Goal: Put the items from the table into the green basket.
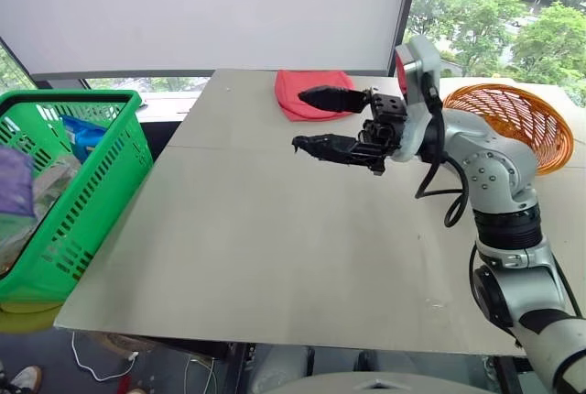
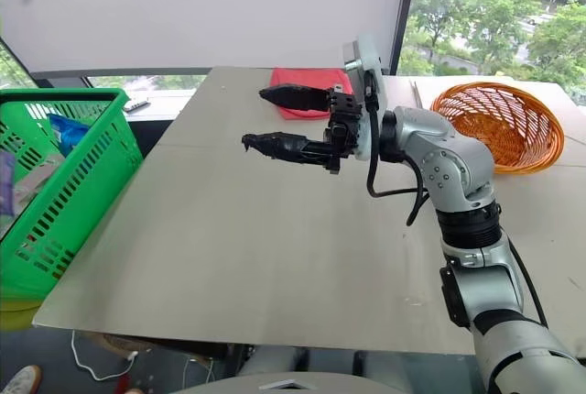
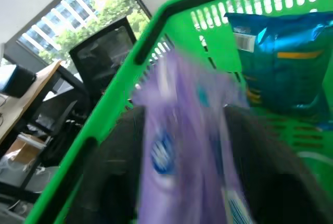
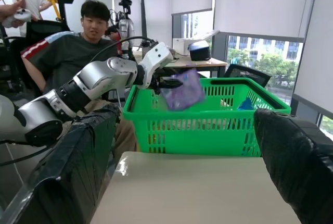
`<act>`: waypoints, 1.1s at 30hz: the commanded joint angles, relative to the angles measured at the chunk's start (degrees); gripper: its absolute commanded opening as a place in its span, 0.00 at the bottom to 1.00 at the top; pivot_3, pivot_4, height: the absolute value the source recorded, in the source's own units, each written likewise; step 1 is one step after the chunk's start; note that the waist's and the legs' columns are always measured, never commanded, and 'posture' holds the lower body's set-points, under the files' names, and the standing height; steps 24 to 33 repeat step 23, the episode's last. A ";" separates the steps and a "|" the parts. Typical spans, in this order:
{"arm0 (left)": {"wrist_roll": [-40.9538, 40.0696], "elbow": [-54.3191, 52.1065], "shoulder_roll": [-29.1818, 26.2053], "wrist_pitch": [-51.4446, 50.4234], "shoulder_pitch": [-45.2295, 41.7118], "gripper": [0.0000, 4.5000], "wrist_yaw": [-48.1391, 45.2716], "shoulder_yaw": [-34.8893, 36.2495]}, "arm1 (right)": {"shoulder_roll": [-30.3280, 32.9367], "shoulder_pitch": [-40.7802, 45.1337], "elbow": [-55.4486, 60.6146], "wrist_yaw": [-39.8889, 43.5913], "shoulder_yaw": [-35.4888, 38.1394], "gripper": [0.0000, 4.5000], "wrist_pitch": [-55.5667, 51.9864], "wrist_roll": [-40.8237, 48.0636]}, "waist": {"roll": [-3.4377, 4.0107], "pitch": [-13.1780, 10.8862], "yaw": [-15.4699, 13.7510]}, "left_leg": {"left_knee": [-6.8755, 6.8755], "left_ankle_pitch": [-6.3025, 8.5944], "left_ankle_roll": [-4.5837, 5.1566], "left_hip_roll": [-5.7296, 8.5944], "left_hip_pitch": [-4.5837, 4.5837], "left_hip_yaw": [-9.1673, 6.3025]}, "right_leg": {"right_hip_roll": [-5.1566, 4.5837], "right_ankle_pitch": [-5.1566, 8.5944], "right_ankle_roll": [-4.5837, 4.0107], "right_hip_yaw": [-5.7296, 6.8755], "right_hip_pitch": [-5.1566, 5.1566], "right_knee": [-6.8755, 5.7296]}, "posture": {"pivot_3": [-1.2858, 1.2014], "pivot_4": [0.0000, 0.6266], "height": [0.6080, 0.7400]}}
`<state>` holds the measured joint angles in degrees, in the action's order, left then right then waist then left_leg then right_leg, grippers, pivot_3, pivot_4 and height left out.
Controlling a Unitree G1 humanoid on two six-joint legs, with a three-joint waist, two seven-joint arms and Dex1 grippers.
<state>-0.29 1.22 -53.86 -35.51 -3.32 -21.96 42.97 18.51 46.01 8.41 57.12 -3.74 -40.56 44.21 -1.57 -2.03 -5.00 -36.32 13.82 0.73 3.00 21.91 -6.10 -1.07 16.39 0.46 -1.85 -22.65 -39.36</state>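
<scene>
purple tissue pack (image 4: pixel 183 91) is hanging right at the tip of the left gripper (image 4: pixel 176 84), over the open top of the green basket (image 4: pixel 208 125). the pack is looking smeared in the left wrist view, and i cannot tell if the left gripper is squeezing it or letting it go. it is not lying down inside the basket yet. in the head view it is showing as a purple patch (image 1: pixel 13 180) just above the basket's near side.

inside the basket a shiny blue bag (image 3: pixel 281 47) is lying against the far wall.

the right gripper (image 1: pixel 307 119) is hanging over the table (image 1: pixel 275 257) with its two black fingers spread wide apart. it is holding nothing. it is pointing toward 9 o'clock, at the basket.

the basket is sitting off the table's edge at 9 o'clock, just beside it. a flat red pouch (image 1: pixel 295 108) is lying on the table at 12 o'clock, past the right gripper. an orange wicker bowl (image 1: pixel 517 124) is standing upright at 2 o'clock, behind the right arm.

a person (image 4: pixel 67 52) in a dark shirt is sitting behind the left arm, beyond the basket.
</scene>
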 commanded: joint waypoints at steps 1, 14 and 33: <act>-3.61 -4.39 2.19 4.15 -3.89 0.83 1.57 2.49 | 1.78 -0.24 1.57 0.32 0.96 1.00 1.08 -0.67 | -0.09 0.06 -0.09 | 0.00 0.00 0.00 0.00 0.00 0.01 | -0.01 0.00 0.00 0.00 0.00 0.01 | 0.57 0.00 1.00; -16.40 -39.44 34.78 7.45 21.81 0.83 -0.92 -20.36 | 16.03 -26.84 -9.26 -1.69 2.86 1.00 26.87 -23.65 | -0.05 0.44 1.33 | -0.01 0.24 0.40 -0.11 0.04 0.78 | -0.02 -0.07 0.13 -0.56 0.08 0.42 | 0.54 0.00 1.00; -12.29 -38.95 35.75 11.91 28.78 0.83 -2.43 -36.40 | 15.69 -37.44 -11.62 -3.55 7.49 1.00 31.31 -23.19 | 1.11 -0.05 3.25 | -0.10 0.26 0.45 -0.71 -1.15 1.28 | 0.49 0.22 0.12 -0.74 1.24 0.49 | 0.51 0.00 1.00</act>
